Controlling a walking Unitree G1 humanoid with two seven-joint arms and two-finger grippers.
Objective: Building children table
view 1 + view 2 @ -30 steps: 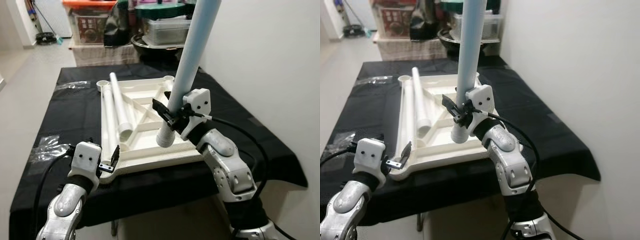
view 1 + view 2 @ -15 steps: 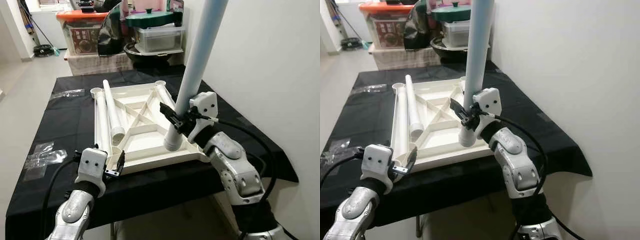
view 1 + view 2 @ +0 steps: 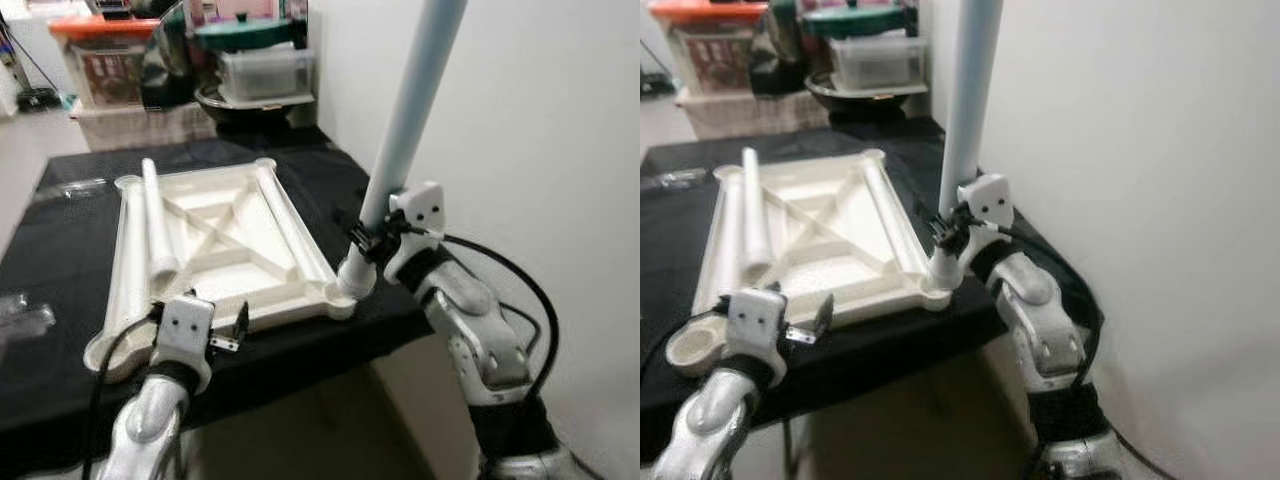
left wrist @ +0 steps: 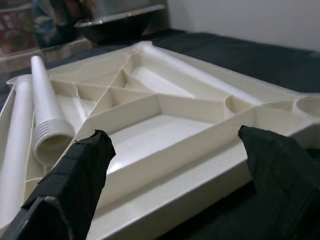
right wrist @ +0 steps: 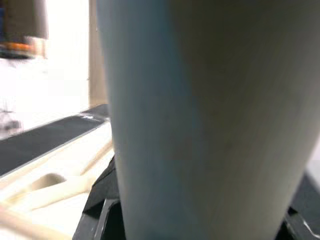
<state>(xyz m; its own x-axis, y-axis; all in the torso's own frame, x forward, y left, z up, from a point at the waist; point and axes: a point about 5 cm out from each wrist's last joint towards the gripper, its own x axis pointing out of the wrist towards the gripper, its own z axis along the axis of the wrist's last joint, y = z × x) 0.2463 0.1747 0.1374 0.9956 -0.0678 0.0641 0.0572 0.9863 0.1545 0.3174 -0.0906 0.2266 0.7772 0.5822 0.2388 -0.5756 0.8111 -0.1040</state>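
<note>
- Right gripper [image 3: 368, 238] is closed around one pale blue table leg [image 3: 410, 110], which is held nearly upright with a slight lean; the leg's lower end is held clear of the corner socket [image 3: 350, 287] of the tabletop nearest this gripper.
- Seen from the right wrist view, the pale blue table leg [image 5: 200, 115] is pressed close between the black fingers [image 5: 102, 200].
- Left gripper [image 3: 222, 338] is held just in front of the near edge of the tabletop, its two fingers [image 4: 70, 185] spread wide with nothing between them.
- One cream tabletop [image 3: 215, 235] is laid upside down on the black-covered table [image 3: 350, 180], its ribbed underside facing up, directly ahead of the left gripper and beside the right one.
- Three cream legs are counted on the tabletop: one loose leg [image 3: 158, 225] with a threaded end is rested in the tray ahead of the left gripper, a second leg [image 3: 125, 260] is laid along the edge on the left gripper's side, and a third leg [image 3: 290, 225] is laid along the edge on the right gripper's side.
- One open round socket is made out at the end of the near edge towards the right gripper in the left wrist view.
- Beyond the table, stacked storage boxes [image 3: 105, 70] and one dark bowl [image 3: 250, 98] are seen, well apart from both grippers.
</note>
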